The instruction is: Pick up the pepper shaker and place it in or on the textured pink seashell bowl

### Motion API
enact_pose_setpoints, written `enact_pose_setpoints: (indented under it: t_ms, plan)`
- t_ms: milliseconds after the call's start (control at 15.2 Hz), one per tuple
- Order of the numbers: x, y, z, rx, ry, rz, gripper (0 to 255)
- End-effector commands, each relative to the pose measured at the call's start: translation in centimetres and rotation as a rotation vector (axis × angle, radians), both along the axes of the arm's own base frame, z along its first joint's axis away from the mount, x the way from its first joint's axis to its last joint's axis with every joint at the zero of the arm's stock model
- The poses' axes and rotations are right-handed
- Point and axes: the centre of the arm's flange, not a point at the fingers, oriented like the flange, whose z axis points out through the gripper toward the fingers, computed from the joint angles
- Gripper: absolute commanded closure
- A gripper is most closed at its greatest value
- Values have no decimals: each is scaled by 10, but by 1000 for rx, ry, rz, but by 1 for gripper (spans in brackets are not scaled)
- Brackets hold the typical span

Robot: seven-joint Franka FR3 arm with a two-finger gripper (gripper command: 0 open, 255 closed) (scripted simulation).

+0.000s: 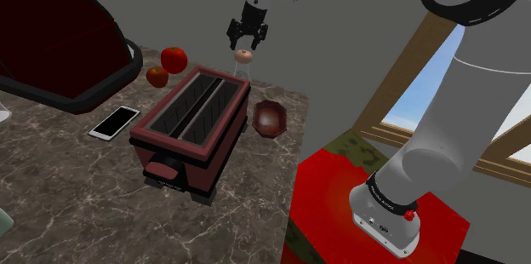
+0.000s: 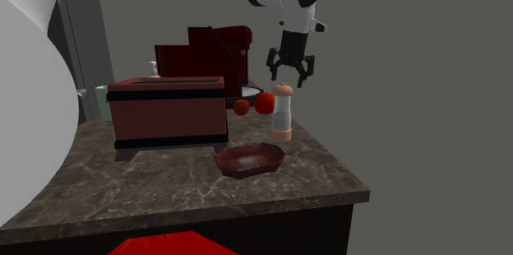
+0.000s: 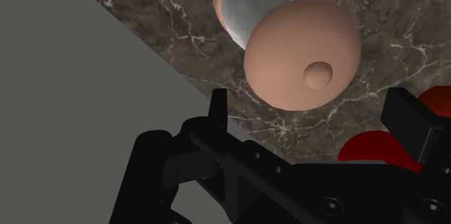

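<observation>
In the shoulder view, the pincer (image 1: 248, 39) hangs open just above the pepper shaker (image 1: 244, 56), so a straight descent is advised before closing on the body below the cap. The shaker stands upright on the worktop (image 1: 77, 177) beyond the toaster (image 1: 191, 122). In the second exterior view, the cap is seen directly under the spread fingers, untouched, with the dark red bowl (image 2: 250, 161) near. In the wrist view, the cap is nearly centred between them.

You've got a dark marbled countertop (image 1: 51, 177). On it: dark red toaster (image 1: 191, 122), two red apples (image 1: 174, 58), white phone (image 1: 114, 123), dark red bowl (image 1: 269, 117), upright pepper shaker (image 2: 282, 113), dark red mixer (image 1: 59, 41).
</observation>
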Motion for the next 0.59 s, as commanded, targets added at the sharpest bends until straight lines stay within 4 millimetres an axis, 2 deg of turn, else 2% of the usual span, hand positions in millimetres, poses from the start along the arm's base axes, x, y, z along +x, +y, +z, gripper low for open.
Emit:
enact_pose_setpoints:
  t_ms: [0, 132, 528]
  plan:
    - [1, 2, -10, 0, 0, 0, 0]
    - [2, 5, -23, 0, 0, 0, 0]
    - [2, 5, -23, 0, 0, 0, 0]
